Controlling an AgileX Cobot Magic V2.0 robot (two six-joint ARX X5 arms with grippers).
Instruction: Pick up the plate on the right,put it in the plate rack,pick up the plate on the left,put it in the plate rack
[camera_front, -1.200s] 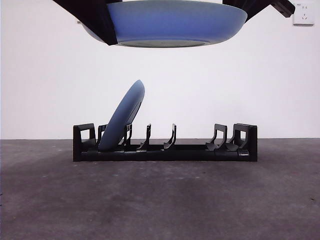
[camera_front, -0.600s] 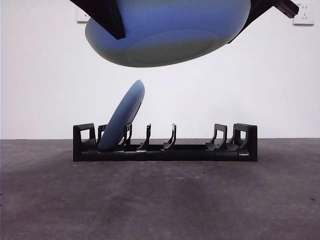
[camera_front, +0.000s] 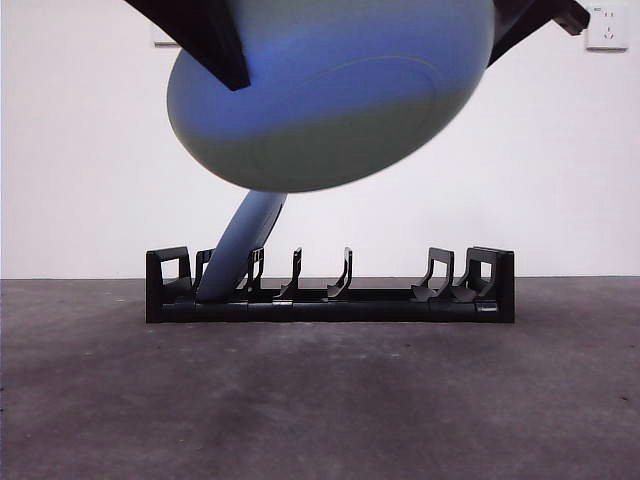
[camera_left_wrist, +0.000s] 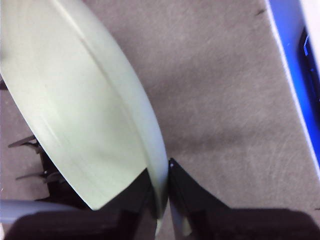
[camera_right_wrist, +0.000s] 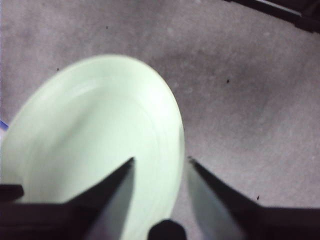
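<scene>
Unmarked grey table (camera_front: 320, 400), unlabelled plate (camera_front: 330, 95)

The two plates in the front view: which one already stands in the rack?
The lower plate, leaning in a slot near one end of the plate rack. The other plate hangs tilted above, held at its rim by the left gripper.

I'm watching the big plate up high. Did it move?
Yes. The held plate tipped and dropped toward the plate rack, now hiding the racked plate's top.
</scene>
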